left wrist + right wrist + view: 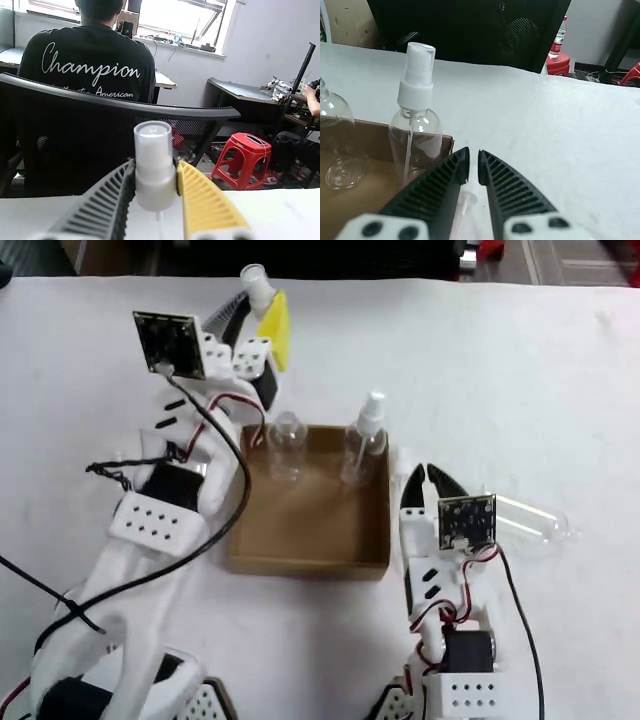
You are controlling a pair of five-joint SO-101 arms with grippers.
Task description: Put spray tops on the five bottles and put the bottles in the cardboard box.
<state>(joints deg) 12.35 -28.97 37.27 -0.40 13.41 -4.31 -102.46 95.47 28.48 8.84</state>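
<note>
Cardboard box (305,562): two bottles (365,455) are stood inside.
Left gripper (156,172): clamped on spray top (153,145), box's 11 o'clock.
Right gripper (472,152): barely parted, 3 o'clock.

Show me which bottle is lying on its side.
The bottle on the table, outside the cardboard box. The spray-topped bottle and the topless bottle stand upright inside it.

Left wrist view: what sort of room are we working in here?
Probably a shared office or lab workroom: a black mesh office chair behind the table, desks near a window, and a red plastic stool.
</note>
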